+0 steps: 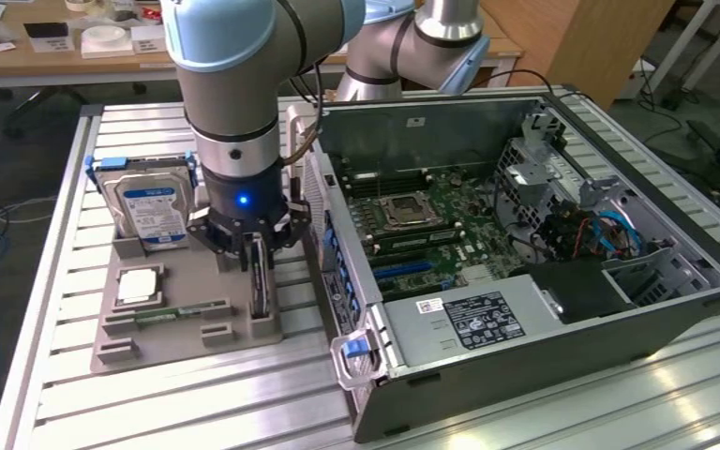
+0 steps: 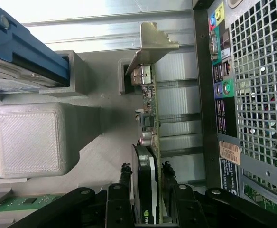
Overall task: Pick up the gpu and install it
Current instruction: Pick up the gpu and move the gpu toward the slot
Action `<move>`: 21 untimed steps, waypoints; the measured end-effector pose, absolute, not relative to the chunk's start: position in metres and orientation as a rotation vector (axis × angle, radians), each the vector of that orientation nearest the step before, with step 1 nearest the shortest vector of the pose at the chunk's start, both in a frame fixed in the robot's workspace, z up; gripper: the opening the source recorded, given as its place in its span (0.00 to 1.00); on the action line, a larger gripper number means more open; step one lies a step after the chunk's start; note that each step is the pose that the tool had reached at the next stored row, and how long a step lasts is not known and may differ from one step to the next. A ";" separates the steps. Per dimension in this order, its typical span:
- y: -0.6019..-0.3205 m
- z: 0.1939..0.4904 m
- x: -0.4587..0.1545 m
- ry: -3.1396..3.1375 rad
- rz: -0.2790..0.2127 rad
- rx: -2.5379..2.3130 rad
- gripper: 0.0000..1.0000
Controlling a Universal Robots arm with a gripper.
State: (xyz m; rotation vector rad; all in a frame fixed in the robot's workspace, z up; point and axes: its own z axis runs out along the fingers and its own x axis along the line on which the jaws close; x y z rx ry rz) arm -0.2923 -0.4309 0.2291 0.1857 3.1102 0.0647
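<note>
Standing edge-up in grey holder [image 1: 166, 347]: thin gpu [image 2: 149, 102], black-faced, silver-bracketed.

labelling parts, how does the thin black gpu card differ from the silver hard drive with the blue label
The thin black gpu card stands on edge, the pincer closed on it; the silver blue-labelled hard drive leans back, untouched. The card is thinner and bears a silver bracket; the drive sits in a blue frame. Both rest in the grey holder.

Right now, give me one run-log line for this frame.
phase: grasp | claw: closed on gpu | gpu: on edge in gray holder | PC case: open, beside holder
</note>
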 end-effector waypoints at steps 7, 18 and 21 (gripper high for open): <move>-0.431 0.229 -0.292 3.110 0.065 0.186 0.27; -0.431 0.229 -0.292 3.113 0.067 0.143 0.27; -0.431 0.229 -0.292 3.115 0.068 0.104 0.27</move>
